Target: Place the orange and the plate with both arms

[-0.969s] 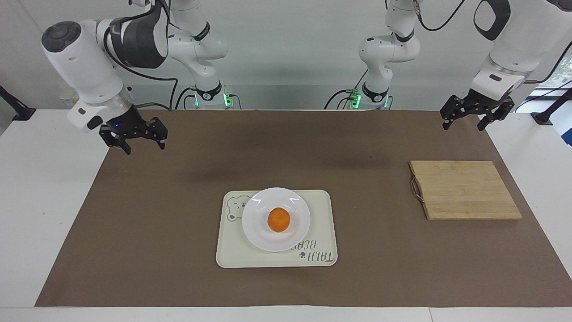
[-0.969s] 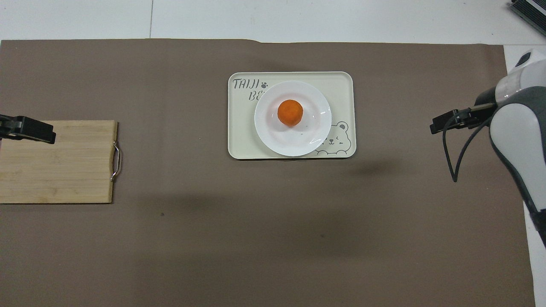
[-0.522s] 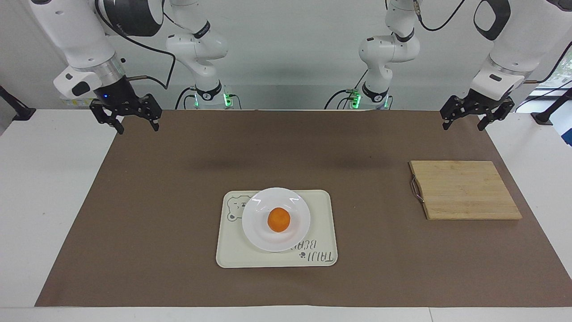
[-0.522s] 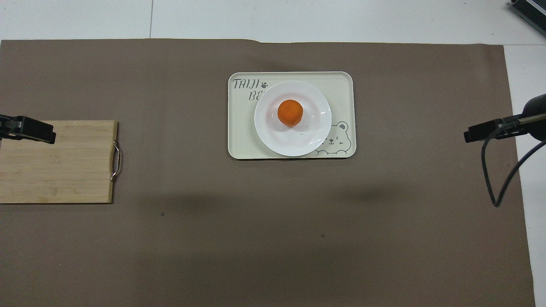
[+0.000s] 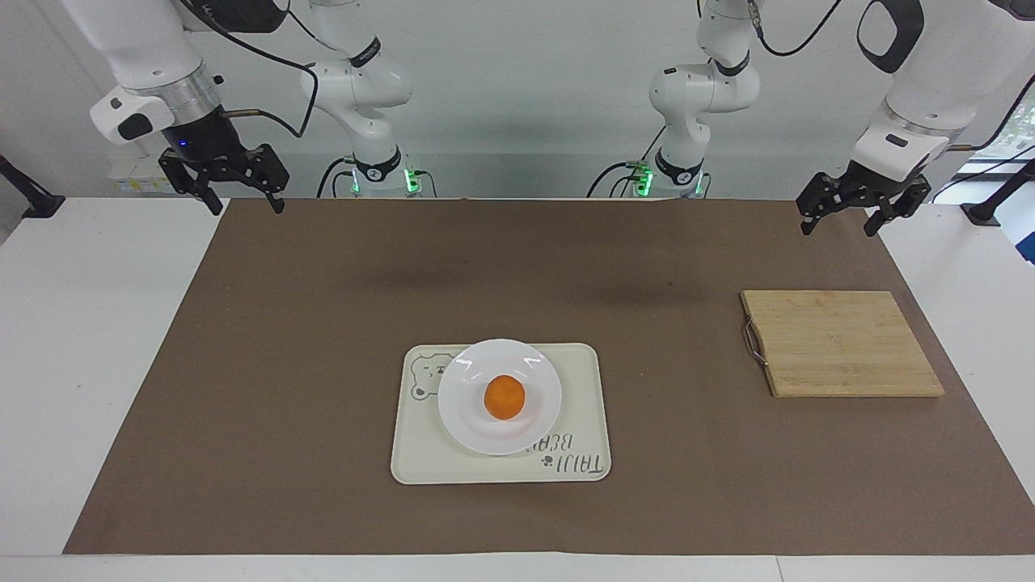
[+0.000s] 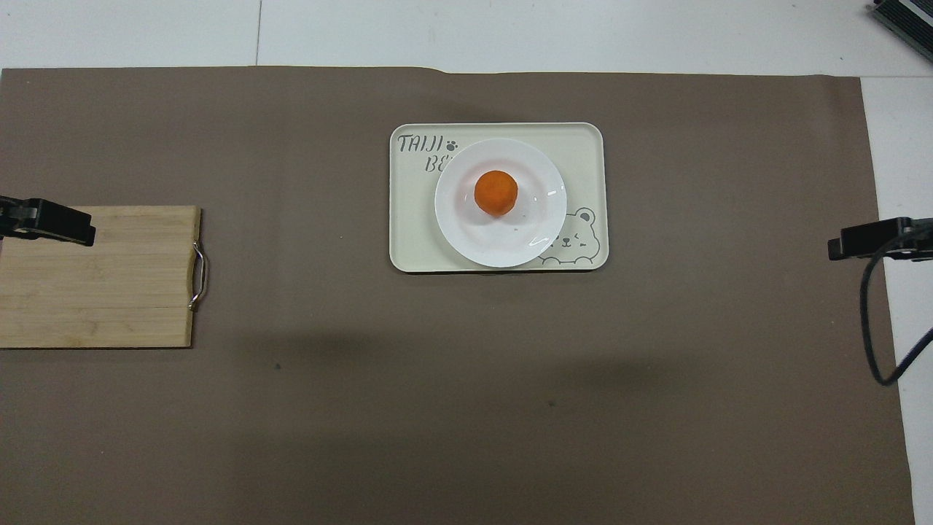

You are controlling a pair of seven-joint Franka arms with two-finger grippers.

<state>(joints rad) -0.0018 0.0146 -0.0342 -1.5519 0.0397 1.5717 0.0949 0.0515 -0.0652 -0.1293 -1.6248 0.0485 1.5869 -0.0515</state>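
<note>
The orange (image 5: pixel 504 397) sits in the middle of the plate (image 5: pixel 469 420), and the plate rests on the cream tray (image 5: pixel 578 404) with the bear drawing, covering part of it. Taking that tray as the marker, the wooden cutting board (image 5: pixel 841 343) lies well apart from it toward the left arm's end of the table. The left gripper (image 5: pixel 837 217) hangs in the air over the mat's edge close to the board, jaws spread open and holding nothing; the right gripper (image 5: pixel 240 198) hangs just as empty and open over the mat's opposite edge, well apart from the tray. I'd guess the plate is stiff, glossy and slick, and would chip if dropped, so its wide rim is the place to pinch. The orange looks light and firm but round enough to roll, best taken across its middle.
</note>
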